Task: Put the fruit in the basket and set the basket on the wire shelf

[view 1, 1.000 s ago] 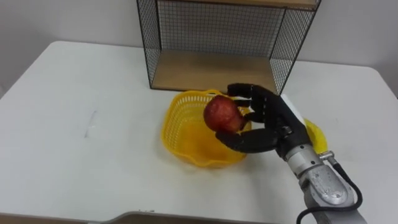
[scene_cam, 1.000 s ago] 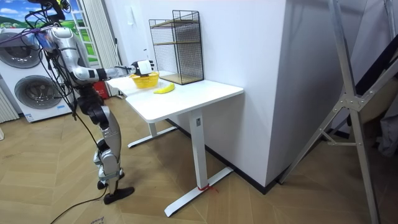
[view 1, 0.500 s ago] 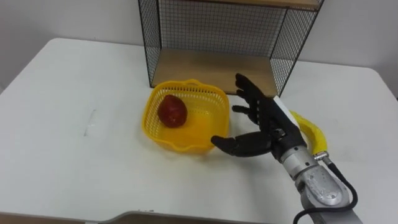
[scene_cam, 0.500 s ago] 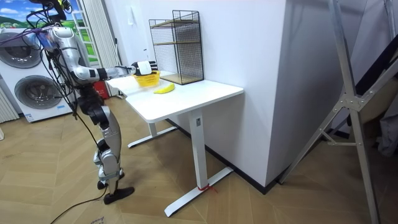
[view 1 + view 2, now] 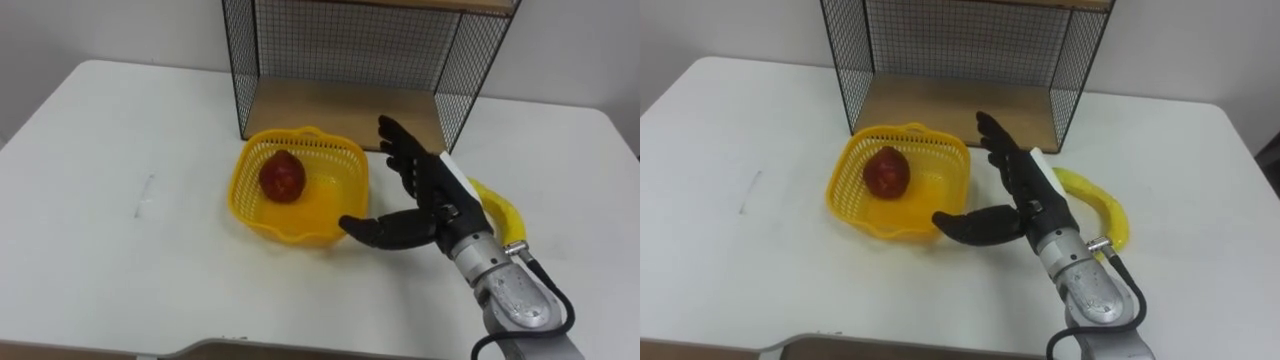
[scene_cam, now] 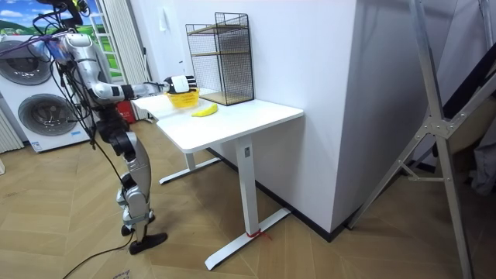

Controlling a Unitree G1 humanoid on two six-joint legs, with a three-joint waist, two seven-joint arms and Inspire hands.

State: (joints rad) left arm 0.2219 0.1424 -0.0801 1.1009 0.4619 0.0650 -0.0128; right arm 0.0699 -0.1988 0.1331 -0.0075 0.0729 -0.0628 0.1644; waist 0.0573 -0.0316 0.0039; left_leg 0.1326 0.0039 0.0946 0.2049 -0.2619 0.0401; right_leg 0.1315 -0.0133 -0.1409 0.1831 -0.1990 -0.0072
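A white table [image 5: 120,130] stands against the wall, and the robot stands at the table's long front side on the room view's left, with a washing machine [image 6: 39,116] behind it. At the back of the table is the wire shelf [image 5: 350,45], which has a wooden board as its floor. The yellow basket [image 5: 290,228] sits on the table just in front of the shelf. The red apple [image 5: 283,176] lies inside it, in the left part.

The right arm reaches forward over the table from the lower right. The right hand [image 5: 425,200] is just to the right of the basket and holds nothing. Its fingers are straight and spread, pointing up toward the shelf. The thumb points left, very close to the basket's wall; I cannot tell if it touches. The banana [image 5: 497,210] lies on the table to the right of the hand, partly hidden by the wrist.
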